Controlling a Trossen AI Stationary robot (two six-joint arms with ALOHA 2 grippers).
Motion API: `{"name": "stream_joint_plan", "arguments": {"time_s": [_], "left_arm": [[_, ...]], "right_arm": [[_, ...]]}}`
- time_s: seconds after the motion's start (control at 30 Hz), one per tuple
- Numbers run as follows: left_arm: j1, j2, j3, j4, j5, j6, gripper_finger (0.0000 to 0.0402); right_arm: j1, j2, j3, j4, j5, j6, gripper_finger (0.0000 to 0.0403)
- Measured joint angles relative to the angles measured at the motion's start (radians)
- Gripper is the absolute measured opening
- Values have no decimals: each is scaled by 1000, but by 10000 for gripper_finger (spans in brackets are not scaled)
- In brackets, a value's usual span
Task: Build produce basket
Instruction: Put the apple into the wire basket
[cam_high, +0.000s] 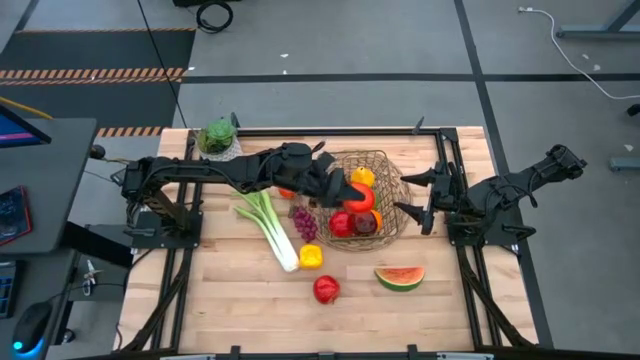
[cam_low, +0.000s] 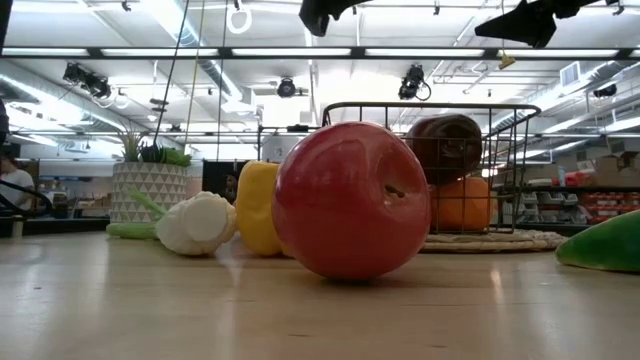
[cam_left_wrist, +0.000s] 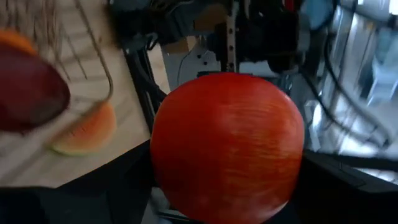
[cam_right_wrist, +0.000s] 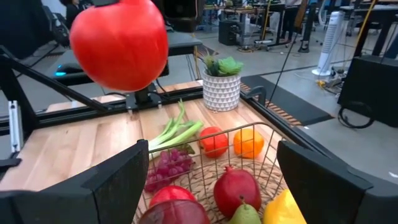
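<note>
My left gripper (cam_high: 352, 192) reaches from the table's left over the wire basket (cam_high: 392, 172) and is shut on a red apple (cam_left_wrist: 227, 146), which also shows in the right wrist view (cam_right_wrist: 119, 43). In the basket lie a yellow piece (cam_high: 362, 178), a red apple (cam_high: 341, 224) and a dark red fruit (cam_high: 366, 225). My right gripper (cam_right_wrist: 212, 154) is open and empty just right of the basket's rim, pointing at it. On the table lie a leek (cam_high: 268, 228), grapes (cam_high: 303, 222), a yellow pepper (cam_high: 311, 257), a second red apple (cam_high: 326, 289) and a watermelon slice (cam_high: 399, 277). My left gripper pinches the red apple between its two fingers, one on each opposite side (cam_left_wrist: 163, 163). The fingers (cam_left_wrist: 124, 180) come slanting down from the table's left. The apple is lifted clear, high over the basket and the fruit in it (cam_right_wrist: 119, 43).
A white pot with a green plant (cam_high: 217, 137) stands at the far left. An orange (cam_right_wrist: 249, 143) and a red fruit (cam_right_wrist: 214, 142) show at the basket's left side. Bare wood lies along the near edge, around the apple (cam_low: 350, 200) and the watermelon slice.
</note>
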Motion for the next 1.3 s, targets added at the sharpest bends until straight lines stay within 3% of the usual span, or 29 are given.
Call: {"name": "stream_joint_plan", "arguments": {"time_s": [0.17,0.4,1.3], "left_arm": [[0,0,0,0,0,-203,319],[0,0,0,0,0,-361,319],[0,0,0,-1,-1,-324,318]], "right_arm": [[0,0,0,0,-4,9,358],[0,0,0,0,-5,15,358],[0,0,0,-2,-14,16,358]]}}
